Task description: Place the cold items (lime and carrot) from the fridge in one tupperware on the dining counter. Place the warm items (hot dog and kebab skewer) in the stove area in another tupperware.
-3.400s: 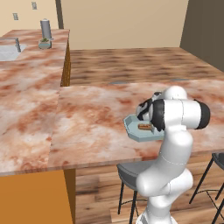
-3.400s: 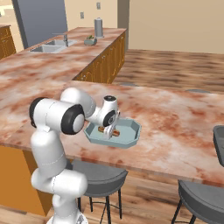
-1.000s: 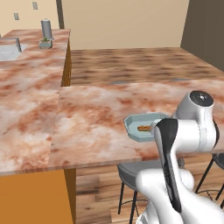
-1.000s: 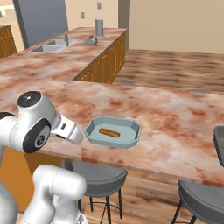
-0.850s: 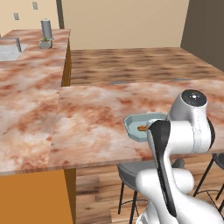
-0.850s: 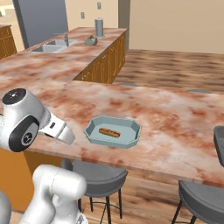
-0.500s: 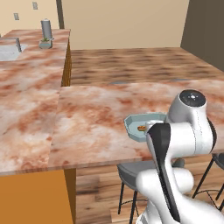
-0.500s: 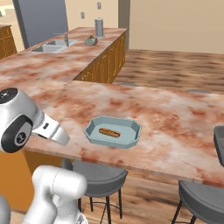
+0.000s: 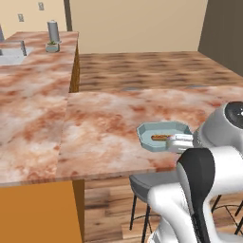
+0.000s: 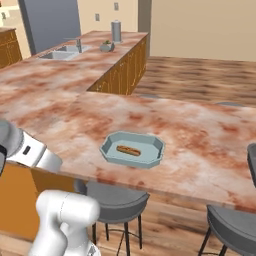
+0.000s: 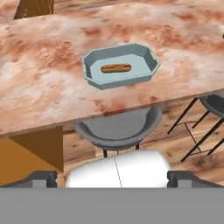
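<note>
A pale blue-grey tupperware (image 9: pixel 141 133) (image 10: pixel 105 149) (image 11: pixel 87 66) sits near the front edge of the marbled dining counter (image 10: pixel 190 135). A hot dog (image 9: pixel 159 138) (image 10: pixel 128 149) (image 11: pixel 116 68) lies loose in its middle. My gripper (image 11: pixel 113 177) hangs back from the counter, off its front edge and above a stool. It looks at the tupperware from a distance. Its two dark fingertips (image 11: pixel 41 177) stand wide apart with nothing between them, so it is open. The lime, carrot and kebab skewer are out of view.
Grey stools (image 10: pixel 117 197) (image 11: pixel 118 127) (image 10: pixel 235 230) stand under the counter's front edge. On the far kitchen counter are a sink (image 10: pixel 62 52), a grey canister (image 9: pixel 53 32) (image 10: pixel 116 31) and a small pot (image 10: pixel 106 46). A grey fridge (image 10: pixel 47 22) stands at the back left.
A few seconds ago the gripper hovered at the tupperware over the hot dog. The arm has since swung back off the counter's edge. The hot dog stays in the tupperware.
</note>
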### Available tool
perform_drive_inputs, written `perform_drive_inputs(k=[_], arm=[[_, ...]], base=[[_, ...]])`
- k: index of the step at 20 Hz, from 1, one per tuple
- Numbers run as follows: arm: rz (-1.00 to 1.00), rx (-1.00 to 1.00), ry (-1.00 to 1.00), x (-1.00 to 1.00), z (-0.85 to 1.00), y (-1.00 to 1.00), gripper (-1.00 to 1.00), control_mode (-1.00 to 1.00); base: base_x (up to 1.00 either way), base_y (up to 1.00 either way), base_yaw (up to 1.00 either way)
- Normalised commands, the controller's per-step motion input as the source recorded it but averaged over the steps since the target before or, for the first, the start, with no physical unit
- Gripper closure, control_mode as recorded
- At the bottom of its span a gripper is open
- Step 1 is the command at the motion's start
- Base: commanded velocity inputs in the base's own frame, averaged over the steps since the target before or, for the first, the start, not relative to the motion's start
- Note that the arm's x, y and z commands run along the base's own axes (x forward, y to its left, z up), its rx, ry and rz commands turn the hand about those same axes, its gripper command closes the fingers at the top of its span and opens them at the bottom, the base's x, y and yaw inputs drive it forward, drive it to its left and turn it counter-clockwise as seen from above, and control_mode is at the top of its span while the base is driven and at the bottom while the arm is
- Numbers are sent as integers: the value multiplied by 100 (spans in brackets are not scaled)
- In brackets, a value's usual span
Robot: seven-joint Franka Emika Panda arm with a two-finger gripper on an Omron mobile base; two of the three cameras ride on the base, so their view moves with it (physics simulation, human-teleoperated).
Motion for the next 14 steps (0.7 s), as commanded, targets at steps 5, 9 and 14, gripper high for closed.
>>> perform_drive_inputs(k=[5, 9, 14], arm=[[0, 0, 0, 0, 0, 0, -100, 100], [0, 0, 0, 0, 0, 0, -100, 100], [0, 0, 0, 0, 0, 0, -100, 100]], base=[[-36, 75, 24], [-22, 99, 40], [-4, 100, 49]])
